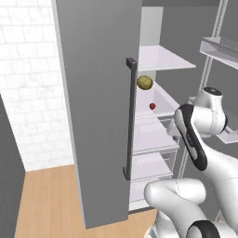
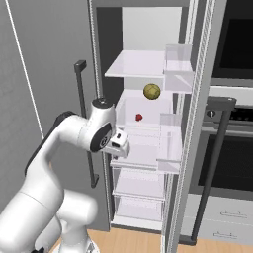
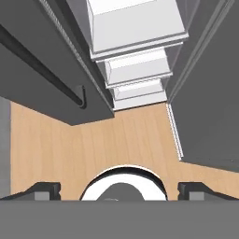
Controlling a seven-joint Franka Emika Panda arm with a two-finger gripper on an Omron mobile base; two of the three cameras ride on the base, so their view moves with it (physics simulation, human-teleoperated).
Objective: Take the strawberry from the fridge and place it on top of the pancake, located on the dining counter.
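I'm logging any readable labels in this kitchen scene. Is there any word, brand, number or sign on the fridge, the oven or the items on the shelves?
None: no readable text in any view.
The fridge doors are plain grey.
The oven front has small knobs; no markings can be made out.
The strawberry and the yellow-green fruit carry no labels.

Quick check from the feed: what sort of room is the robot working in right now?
Most likely a home kitchen. An open fridge holds a strawberry and a yellow-green fruit on white shelves, a black-windowed wall oven stands beside it, and white tile wall meets a wood floor.
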